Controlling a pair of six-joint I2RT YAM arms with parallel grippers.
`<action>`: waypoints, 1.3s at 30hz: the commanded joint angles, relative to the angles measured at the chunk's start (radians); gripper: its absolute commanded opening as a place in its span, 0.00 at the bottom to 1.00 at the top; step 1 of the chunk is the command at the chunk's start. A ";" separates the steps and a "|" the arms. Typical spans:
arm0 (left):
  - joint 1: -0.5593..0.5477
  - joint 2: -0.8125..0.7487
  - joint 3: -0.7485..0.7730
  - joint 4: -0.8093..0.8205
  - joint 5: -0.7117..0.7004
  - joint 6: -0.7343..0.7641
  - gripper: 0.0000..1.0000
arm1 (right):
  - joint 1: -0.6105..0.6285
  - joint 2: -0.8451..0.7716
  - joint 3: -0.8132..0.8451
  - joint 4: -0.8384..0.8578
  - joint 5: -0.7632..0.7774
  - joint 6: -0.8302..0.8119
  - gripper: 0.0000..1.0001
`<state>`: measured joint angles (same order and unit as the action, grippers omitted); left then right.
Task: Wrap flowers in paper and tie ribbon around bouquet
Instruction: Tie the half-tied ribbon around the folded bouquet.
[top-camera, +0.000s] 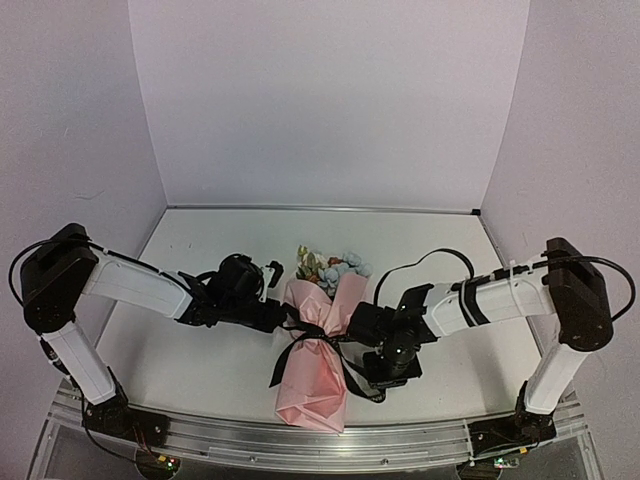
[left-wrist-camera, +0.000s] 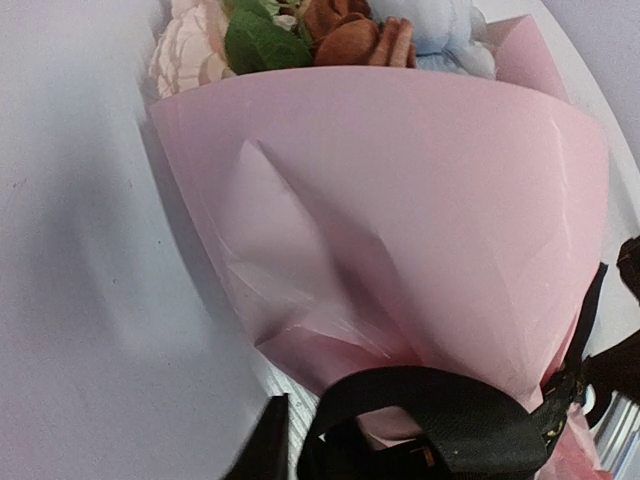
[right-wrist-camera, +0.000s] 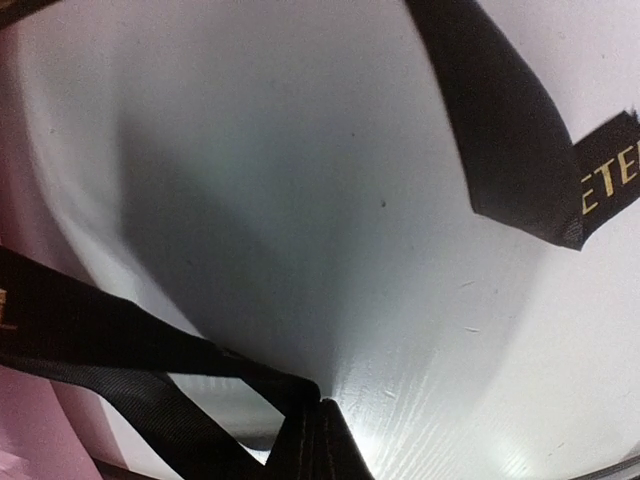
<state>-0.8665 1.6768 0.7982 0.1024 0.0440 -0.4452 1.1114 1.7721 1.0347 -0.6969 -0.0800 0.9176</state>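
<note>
The bouquet lies in the middle of the table, its pink paper (top-camera: 318, 375) cone pointing at me and the flowers (top-camera: 332, 268) poking out at the far end. The black ribbon (top-camera: 300, 341) is wrapped round the cone's waist, tails hanging off both sides. My left gripper (top-camera: 283, 318) sits at the cone's left side. In the left wrist view one finger (left-wrist-camera: 262, 445) shows just left of a ribbon loop (left-wrist-camera: 440, 400), with the other hidden behind it. My right gripper (right-wrist-camera: 322, 405) is shut, pinching ribbon strands (right-wrist-camera: 100, 340) at its tips. A lettered ribbon end (right-wrist-camera: 520, 150) lies beyond.
White walls close the table at the back and sides. An aluminium rail (top-camera: 300, 440) runs along the near edge by the arm bases. The right arm's black cable (top-camera: 420, 262) arcs above its forearm. The cone's tip (top-camera: 325, 420) reaches the rail.
</note>
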 joint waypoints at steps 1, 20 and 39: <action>0.007 -0.018 0.040 -0.020 -0.016 0.014 0.03 | 0.000 -0.037 0.065 -0.133 0.123 -0.105 0.00; 0.095 -0.074 -0.018 -0.118 -0.110 0.039 0.00 | -0.063 -0.026 0.069 -0.328 0.337 -0.345 0.00; 0.120 -0.217 -0.152 0.028 -0.015 -0.021 0.00 | -0.106 0.010 0.053 -0.354 0.369 -0.330 0.00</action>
<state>-0.7770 1.5006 0.6818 0.0979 0.0412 -0.4454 1.0361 1.7722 1.1080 -0.9476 0.2337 0.5829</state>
